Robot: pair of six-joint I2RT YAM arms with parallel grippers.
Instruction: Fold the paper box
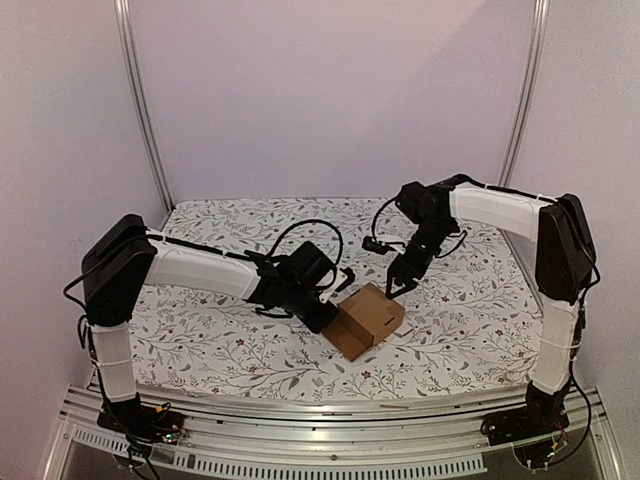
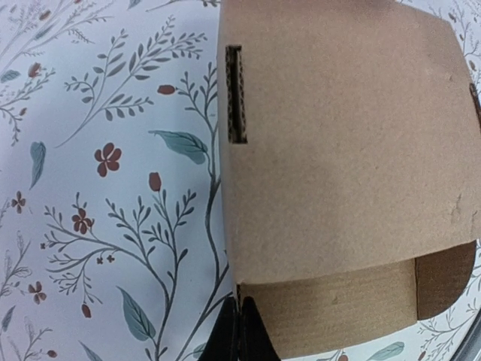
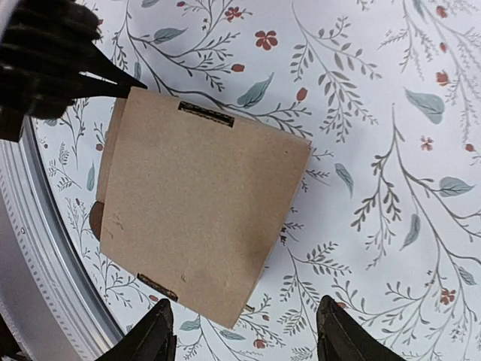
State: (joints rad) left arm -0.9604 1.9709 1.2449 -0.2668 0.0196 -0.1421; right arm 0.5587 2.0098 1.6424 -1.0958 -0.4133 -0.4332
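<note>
Paper box [image 1: 366,318] only partly folded on floral cloth [image 1: 220,340] at mid-table, left gripper [image 2: 240,335] pinched closed with tips at its left corner, right gripper [image 1: 397,290] above it, jaws apart, clear of the cardboard.

Can't spot any readable text, labels, brands or numbers anywhere, not even on the paper box [image 1: 366,318].

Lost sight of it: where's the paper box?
In the top view, the paper box lies centrally, left gripper at its left edge, right gripper just above.
</note>
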